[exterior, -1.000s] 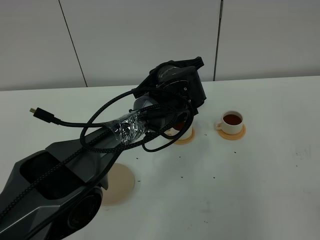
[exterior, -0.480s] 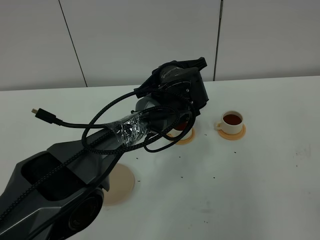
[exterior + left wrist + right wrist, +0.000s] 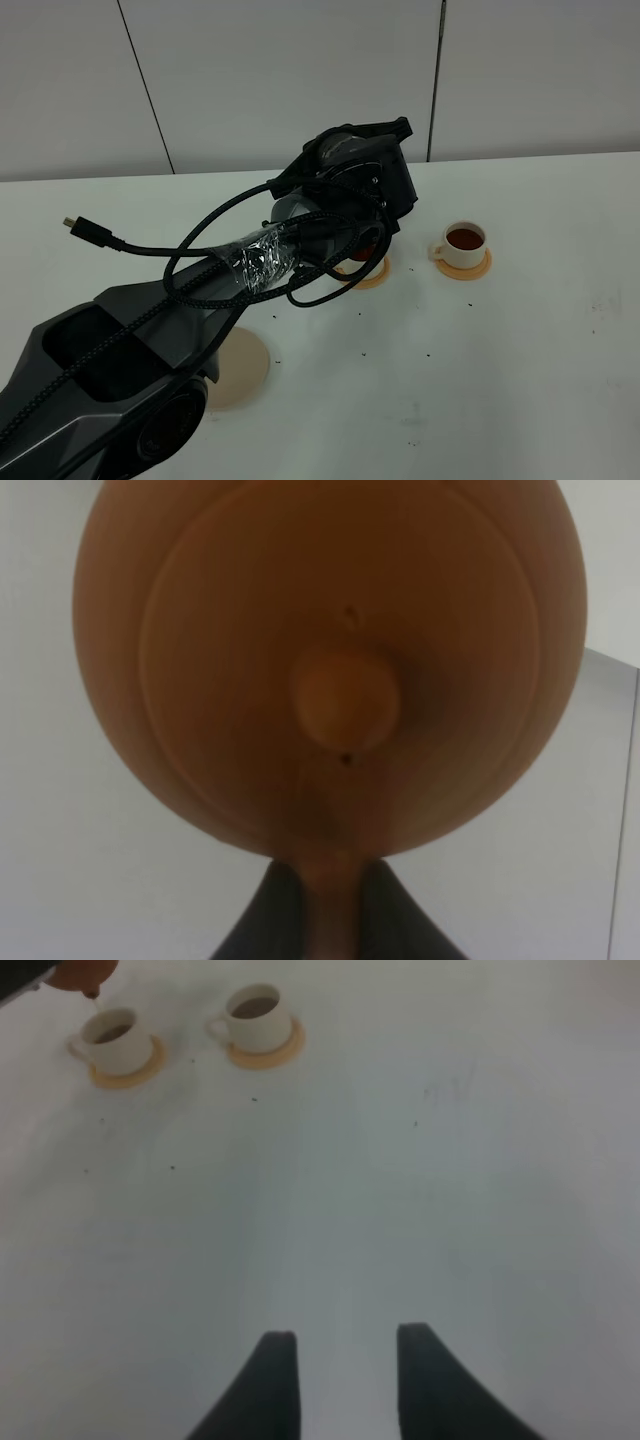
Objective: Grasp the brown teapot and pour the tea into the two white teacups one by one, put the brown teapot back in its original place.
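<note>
My left gripper is clamped on the handle of the brown teapot, held over the left teacup at upper left of the right wrist view. From above, my arm and its cables hide that cup; the right teacup, second of two, shows dark tea. One beige coaster lies lower left. My right gripper hangs open over the table

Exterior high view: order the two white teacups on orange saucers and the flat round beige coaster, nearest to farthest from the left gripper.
1. Half-hidden white teacup, directly under the left gripper and its round brown clay teapot, mid-table.
2. Filled white teacup on its orange saucer, to the right.
3. Flat round beige coaster, at front left.
</note>
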You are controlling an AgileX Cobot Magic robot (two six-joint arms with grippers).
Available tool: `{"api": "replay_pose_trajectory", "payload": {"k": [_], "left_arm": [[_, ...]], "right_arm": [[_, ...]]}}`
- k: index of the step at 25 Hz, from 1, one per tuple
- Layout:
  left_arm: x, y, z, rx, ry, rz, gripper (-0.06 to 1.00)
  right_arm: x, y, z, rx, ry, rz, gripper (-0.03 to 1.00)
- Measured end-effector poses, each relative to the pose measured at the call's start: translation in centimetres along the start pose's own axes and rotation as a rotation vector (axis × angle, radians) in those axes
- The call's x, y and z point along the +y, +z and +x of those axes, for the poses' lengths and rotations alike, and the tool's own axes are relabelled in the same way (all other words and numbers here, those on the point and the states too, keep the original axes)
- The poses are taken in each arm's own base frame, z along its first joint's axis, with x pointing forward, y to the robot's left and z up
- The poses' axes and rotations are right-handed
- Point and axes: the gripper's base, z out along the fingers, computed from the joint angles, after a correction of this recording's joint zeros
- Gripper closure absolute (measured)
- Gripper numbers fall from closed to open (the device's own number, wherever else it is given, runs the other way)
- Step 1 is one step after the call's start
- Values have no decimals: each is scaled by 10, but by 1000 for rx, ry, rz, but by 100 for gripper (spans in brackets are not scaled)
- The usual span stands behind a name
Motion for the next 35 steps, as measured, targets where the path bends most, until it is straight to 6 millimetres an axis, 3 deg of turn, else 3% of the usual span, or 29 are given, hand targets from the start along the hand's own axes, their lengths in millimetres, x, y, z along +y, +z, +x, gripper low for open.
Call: {"api": "replay_pose_trajectory", "payload": {"k": [19, 35], "left_arm": [[-2, 8, -13, -2, 40, 25, 77], [7, 0, -15, 37, 81, -8, 77]], "right_arm": [[0, 0, 0, 0, 0, 0, 73], [0, 0, 0, 0, 0, 0, 73]]}}
